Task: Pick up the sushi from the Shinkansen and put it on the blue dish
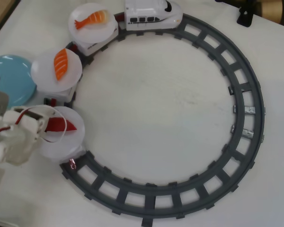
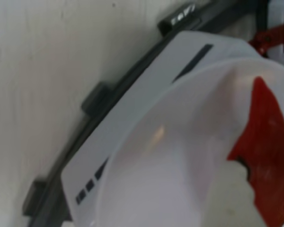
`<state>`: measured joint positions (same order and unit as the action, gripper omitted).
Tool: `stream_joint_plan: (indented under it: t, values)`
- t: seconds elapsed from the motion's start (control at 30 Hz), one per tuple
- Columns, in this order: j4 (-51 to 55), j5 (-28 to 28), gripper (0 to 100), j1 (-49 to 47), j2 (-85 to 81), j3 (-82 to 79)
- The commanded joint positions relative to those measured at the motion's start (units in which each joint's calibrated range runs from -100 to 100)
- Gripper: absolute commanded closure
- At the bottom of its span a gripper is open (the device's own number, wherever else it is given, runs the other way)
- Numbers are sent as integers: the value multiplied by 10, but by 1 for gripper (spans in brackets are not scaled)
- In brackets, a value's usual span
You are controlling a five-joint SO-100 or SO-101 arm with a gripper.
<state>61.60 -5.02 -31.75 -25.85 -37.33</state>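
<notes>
Closest to the wrist camera: last white plate (image 2: 180,179) of the Shinkansen (image 1: 151,15), its car sitting on the grey track (image 2: 97,101), with the dark-red tuna sushi (image 2: 270,142) lying flat on it toward the right edge of that view. Overhead view shows the same piece (image 1: 61,125) on the rearmost plate (image 1: 61,142), at the left of the track loop (image 1: 246,94); gripper (image 1: 43,124) sits over the plate's left side, at the piece. Jaw opening: cannot tell, arm body hides the fingers and only one fingertip is in the wrist view. Blue dish (image 1: 12,75) lies just beside the train, left of the salmon plate (image 1: 54,71) and well clear of the shrimp plate (image 1: 92,23). Judgement on handling: piece looks light, stiff, smooth plastic, thin, likely to skate on the glossy plate. Best hold is across the narrow width at mid-length, jaws low, gentle so the car is not tipped off the rails.
</notes>
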Motion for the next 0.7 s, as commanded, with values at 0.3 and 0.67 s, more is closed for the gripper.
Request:
stream_joint_plan:
  t: [0.3,0.67]
  values:
    - [-6,-5,81,3,161,151]
    - [-5,-5,90,3,164,144]
